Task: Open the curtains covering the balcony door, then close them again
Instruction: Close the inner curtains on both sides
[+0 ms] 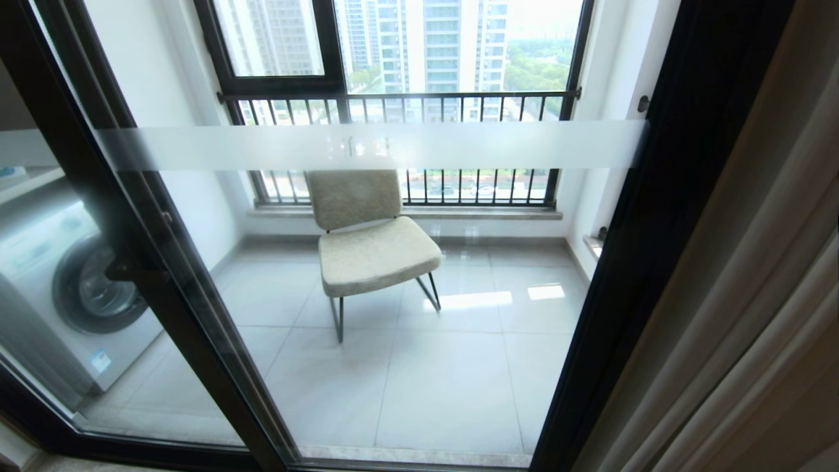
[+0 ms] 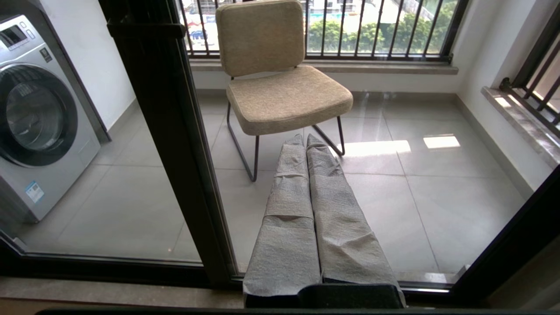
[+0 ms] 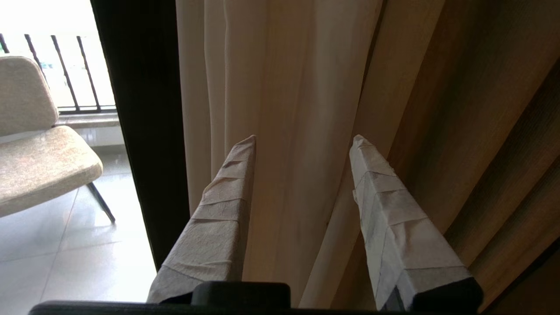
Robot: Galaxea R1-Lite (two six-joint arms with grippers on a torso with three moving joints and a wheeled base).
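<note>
Right wrist view, nearest: my right gripper (image 3: 302,140), jaws spread, empty, aimed at the curtains (image 3: 306,78) bunched beside the balcony door (image 1: 393,262)'s black frame. Fabric: soft, pleated, probably heavy; pinch one fold's leading edge. Left gripper (image 2: 306,144): clenched, idle. Beyond the glass: chair (image 1: 367,236), washing machine (image 1: 72,288).

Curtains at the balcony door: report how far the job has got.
Done: the curtains are bunched at the right, leaving the balcony door glass uncovered, so opening looks finished. In hand: the right end effector points into the drape folds, open, nothing gripped yet. The left end effector is shut, idle. Left: drawing the curtains back across.
</note>
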